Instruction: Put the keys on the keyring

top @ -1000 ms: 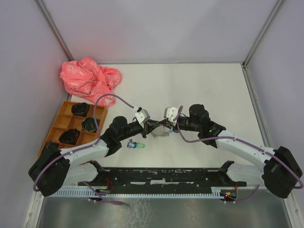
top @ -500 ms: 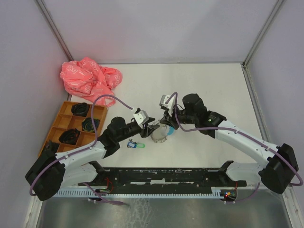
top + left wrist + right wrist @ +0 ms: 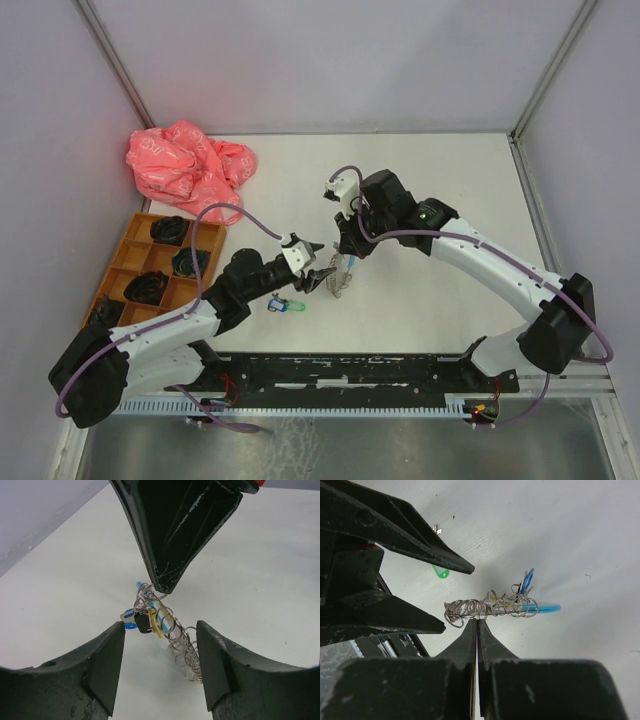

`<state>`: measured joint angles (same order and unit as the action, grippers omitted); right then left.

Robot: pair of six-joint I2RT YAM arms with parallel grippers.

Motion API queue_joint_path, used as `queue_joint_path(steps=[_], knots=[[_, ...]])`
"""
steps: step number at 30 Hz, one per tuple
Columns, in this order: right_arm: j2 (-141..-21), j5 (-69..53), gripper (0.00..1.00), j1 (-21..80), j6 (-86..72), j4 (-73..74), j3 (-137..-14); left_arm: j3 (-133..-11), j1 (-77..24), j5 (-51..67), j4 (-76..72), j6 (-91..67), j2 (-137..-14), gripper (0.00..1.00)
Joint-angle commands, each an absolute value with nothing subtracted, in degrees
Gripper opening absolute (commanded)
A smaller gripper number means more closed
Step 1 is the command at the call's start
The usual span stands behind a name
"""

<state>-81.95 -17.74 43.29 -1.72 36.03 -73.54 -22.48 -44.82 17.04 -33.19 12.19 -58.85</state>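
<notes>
Robot lab cell: white table [image 3: 450, 180], plain grey enclosure walls [image 3: 330, 60]

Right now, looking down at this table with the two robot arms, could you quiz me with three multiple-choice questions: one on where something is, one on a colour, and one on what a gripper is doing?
1. Where does the crumpled pink plastic bag lie?
A. In the near right corner
B. At the far left, beyond the compartmented wooden tray
C. Inside a blue bucket

2. What colour are the thin cables that loop through the scene?
A. Orange
B. Purple
C. Yellow

3. What is the right gripper doing?
A. Standing wide open
B. Shut on the bag
C. Shut on a chain of silver wire rings

Answers:
1 B: the bag sits past the tray's far end.
2 B: the cables show purple in the top view.
3 C: its fingers meet on the rings, which hang from the tips.
</notes>
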Motion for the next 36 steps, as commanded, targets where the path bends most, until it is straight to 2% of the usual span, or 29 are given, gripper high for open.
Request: queue_joint_path(steps=[1,8,20,29,36], knots=[[-83.72,-17.45,0.01,43.33,-5.79,40.54,-79.11,-23.56,-45.59,18.02,-37.11,15.90,-61.24,0.66],[-85.41,-18.66,0.01,43.33,-7.88,42.42,-81.21,-25.05,-46.21,18.59,-40.00,16.79,-64.74,0.63],[-85.27,-19.34,0.01,43.33,-8.69,41.58,-80.69,-24.23,-46.40,19.21,-41.59,14.91,-62.63,0.59],[-85.31,-20.54,0.01,43.33,-9.23,41.31,-80.68,-25.21,-46.35,21.07,-41.84,15.64,-65.33,0.50],[-85.72,-21.61,0.01,43.42,-9.47,41.41,-80.85,-26.04,-46.41,21.09,-41.33,16.47,-66.68,0.47]])
